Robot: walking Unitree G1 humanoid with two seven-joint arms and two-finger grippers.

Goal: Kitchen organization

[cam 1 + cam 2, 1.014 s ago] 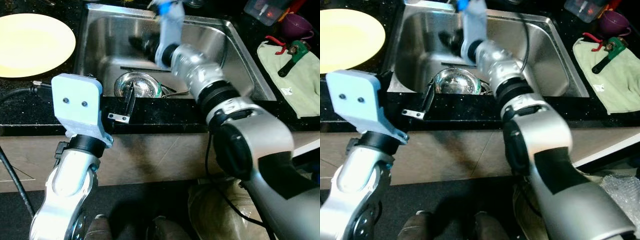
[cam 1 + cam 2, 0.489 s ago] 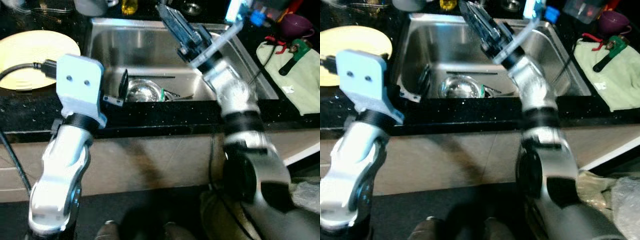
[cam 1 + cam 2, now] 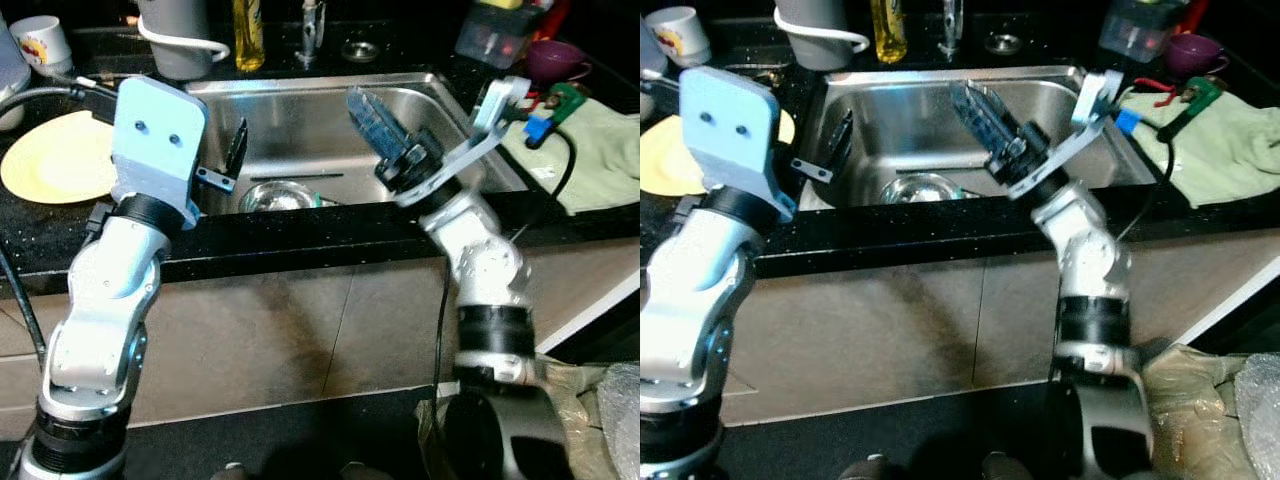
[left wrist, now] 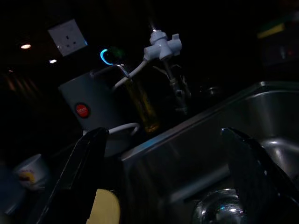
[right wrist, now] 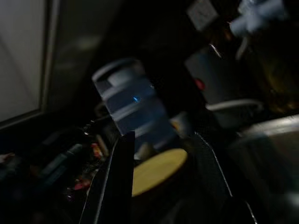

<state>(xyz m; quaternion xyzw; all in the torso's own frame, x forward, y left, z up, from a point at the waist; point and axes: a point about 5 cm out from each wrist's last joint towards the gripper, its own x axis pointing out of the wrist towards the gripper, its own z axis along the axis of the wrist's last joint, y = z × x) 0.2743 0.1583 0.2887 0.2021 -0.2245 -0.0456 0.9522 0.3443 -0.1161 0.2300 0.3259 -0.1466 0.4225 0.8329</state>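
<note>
Above the steel sink (image 3: pixel 300 110) we hold both grippers raised. Our right gripper (image 3: pixel 372 122) hangs over the basin's middle, its long fingers close together with nothing between them, slanting up and away toward the tap (image 3: pixel 309 22). Our left gripper (image 3: pixel 236 152) sits at the sink's left edge, fingers spread and empty. A steel bowl (image 3: pixel 277 197) lies mouth-up on the basin floor at the near wall. On the counter: a yellow plate (image 3: pixel 50 165) left, a green cloth (image 3: pixel 590 150) with a green-handled tool (image 3: pixel 552 100) right.
</note>
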